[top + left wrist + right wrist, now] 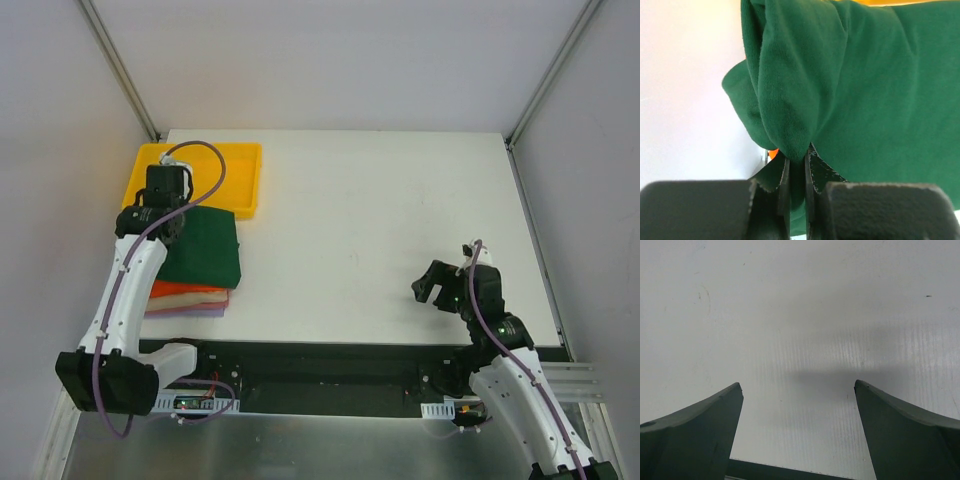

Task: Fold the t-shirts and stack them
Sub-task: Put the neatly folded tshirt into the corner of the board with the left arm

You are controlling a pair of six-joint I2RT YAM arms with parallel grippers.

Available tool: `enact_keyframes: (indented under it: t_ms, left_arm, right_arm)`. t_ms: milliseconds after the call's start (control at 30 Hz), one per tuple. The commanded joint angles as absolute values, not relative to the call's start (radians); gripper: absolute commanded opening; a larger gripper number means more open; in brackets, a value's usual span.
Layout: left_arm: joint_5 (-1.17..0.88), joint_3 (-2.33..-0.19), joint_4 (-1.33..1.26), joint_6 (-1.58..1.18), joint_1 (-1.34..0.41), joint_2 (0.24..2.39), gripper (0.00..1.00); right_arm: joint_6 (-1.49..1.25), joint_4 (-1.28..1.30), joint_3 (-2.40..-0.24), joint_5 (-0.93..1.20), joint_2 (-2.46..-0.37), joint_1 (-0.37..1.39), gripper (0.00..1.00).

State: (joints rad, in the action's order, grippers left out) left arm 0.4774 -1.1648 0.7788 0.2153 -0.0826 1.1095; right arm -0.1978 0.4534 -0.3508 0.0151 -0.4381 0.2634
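Observation:
A folded dark green t-shirt (207, 246) lies on top of a stack at the table's left, with a bright orange t-shirt (185, 291) and a pale pink-lilac one (185, 311) showing under it. My left gripper (165, 222) is at the stack's far left corner, shut on a pinched fold of the green t-shirt (865, 90); in the left wrist view the cloth bunches between its fingers (782, 175). My right gripper (432, 288) is open and empty over bare table at the right, and the right wrist view (799, 390) shows only white table between its fingertips.
A yellow plastic tray (245, 175) stands at the back left, right behind the stack. The table's front edge and a black rail (320, 360) run in front of the arms. White walls and metal frame posts close in the sides.

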Motion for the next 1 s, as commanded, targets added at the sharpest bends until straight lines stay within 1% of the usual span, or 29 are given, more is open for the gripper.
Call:
enact_keyframes:
  t_ms: [0, 133, 200, 333, 467, 533, 767, 967]
  left_arm:
    - [0.428, -1.161, 0.637, 0.354, 0.027, 1.137, 0.00]
    - [0.407, -1.106, 0.565, 0.436, 0.092, 1.184, 0.00]
    - [0.310, -1.057, 0.537, 0.436, 0.155, 1.186, 0.00]
    - [0.213, -0.977, 0.485, 0.454, 0.224, 1.166, 0.00]
    - [0.239, -0.927, 0.433, 0.537, 0.265, 1.152, 0.00]
    - [0.193, -0.925, 0.430, 0.554, 0.287, 1.146, 0.00]
    - [0.215, -0.934, 0.408, 0.606, 0.334, 1.176, 0.00]
    - [0.241, -0.942, 0.407, 0.583, 0.337, 1.215, 0.00]
  right_arm:
    - [-0.203, 0.419, -0.345, 0.020, -0.445, 0.258, 0.96]
    - [-0.201, 0.423, -0.345, 0.021, -0.437, 0.256, 0.96]
    - [-0.201, 0.428, -0.345, 0.018, -0.423, 0.258, 0.96]
    - [-0.199, 0.422, -0.338, 0.025, -0.407, 0.256, 0.96]
    - [-0.202, 0.423, -0.339, 0.023, -0.408, 0.256, 0.96]
    - [-0.201, 0.422, -0.339, 0.025, -0.411, 0.258, 0.96]
    - [-0.201, 0.422, -0.341, 0.021, -0.417, 0.256, 0.96]
    - [-0.201, 0.425, -0.341, 0.018, -0.414, 0.256, 0.96]
